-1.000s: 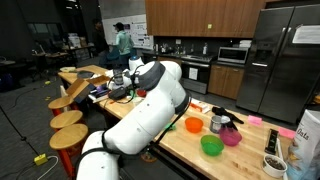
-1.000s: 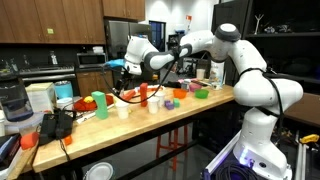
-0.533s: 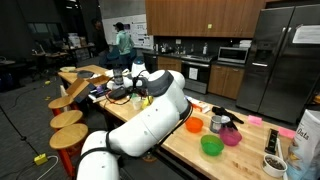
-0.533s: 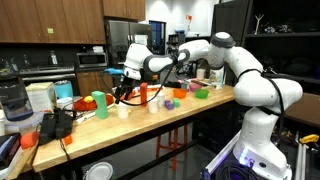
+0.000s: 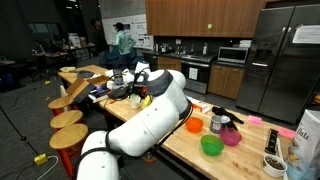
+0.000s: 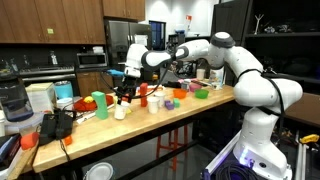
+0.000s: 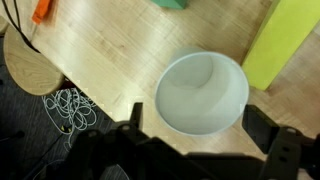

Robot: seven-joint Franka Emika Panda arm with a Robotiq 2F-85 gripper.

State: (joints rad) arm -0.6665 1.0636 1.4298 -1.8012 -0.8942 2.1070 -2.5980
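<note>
The gripper point(image 7: 197, 122) is brought lower over the counter point(image 7: 100, 50) than a second ago, with its jaws spread and nothing held. The white cup point(image 7: 203, 92) is seen directly beneath it, so a centred, vertical descent is advised.

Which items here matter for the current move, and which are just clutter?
In play: white cup, framed by the open fingers in the wrist view.
Lying about: green block beside it; orange bowl, green bowl, pink bowl further along the table; stool; cable coil.
</note>
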